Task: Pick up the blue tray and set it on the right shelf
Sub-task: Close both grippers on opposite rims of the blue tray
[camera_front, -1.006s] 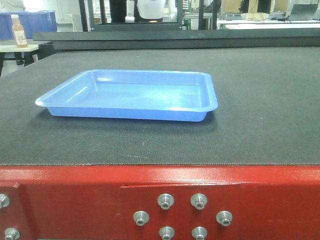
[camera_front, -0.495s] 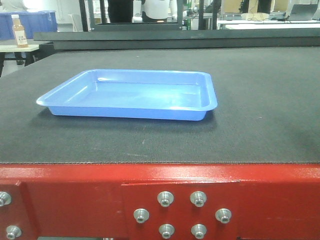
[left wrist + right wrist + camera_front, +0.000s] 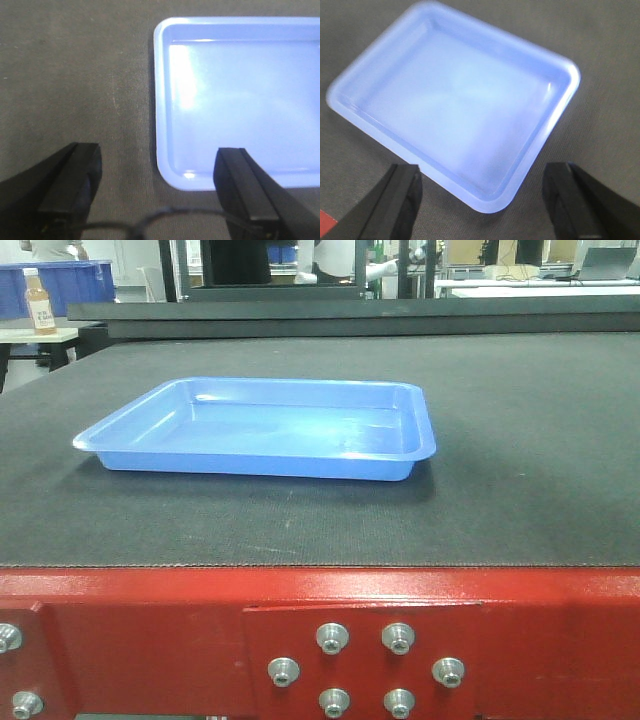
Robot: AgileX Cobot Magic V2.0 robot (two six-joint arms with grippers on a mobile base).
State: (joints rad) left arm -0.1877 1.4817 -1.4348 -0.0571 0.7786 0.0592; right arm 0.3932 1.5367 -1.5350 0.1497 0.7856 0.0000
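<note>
Foreground: red bolted frame [image 3: 150, 630] edging the dark tabletop [image 3: 520, 460]. Centre-left on the tabletop: blue tray [image 3: 255, 430], lying flat. Over its near edge: left end effector [image 3: 156, 157] and right end effector [image 3: 482, 172], both spread wide, gripping nothing. Far left: bottle [image 3: 40, 302].

Bare mat [image 3: 530, 460] rings the blue tray [image 3: 265, 430] on every side, giving approach room

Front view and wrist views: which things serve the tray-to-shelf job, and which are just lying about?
Job in hand: blue tray; left gripper and right gripper, both open. No right shelf can be made out.

Lying about: bottle, dark-blue bin, laptop, all in the background.
</note>
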